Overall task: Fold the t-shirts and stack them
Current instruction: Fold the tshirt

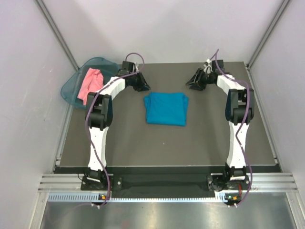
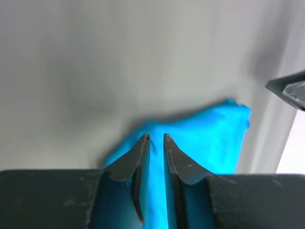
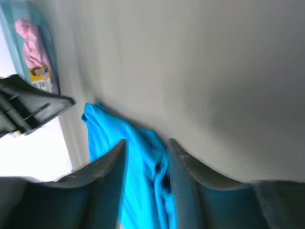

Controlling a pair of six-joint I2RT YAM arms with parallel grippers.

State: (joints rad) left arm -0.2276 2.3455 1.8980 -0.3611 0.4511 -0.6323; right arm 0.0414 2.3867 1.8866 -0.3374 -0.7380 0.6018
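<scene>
1. The large plain teal-blue cotton t-shirt [image 1: 166,109] lies as a roughly square folded packet in the middle of the dark bench [image 1: 143,148], so its fold looks done or nearly done.
2. The smaller salmon-pink t-shirt [image 1: 90,82] sits crumpled in the rigid teal plastic basket [image 1: 68,90] at the bench's far left corner. It is unfolded and well apart from the blue one.
3. The left tool [image 2: 156,138] hovers just beyond the blue shirt's far left corner. Its fingers are only a slit apart, with nothing between them.
4. The right tool [image 3: 145,141] hovers off the far right corner, fingers moderately spread and empty; the blue cloth lies past them.
5. As I judge it, about half the task remains: take the pink shirt out, fold it, and lay it on the blue packet.
</scene>
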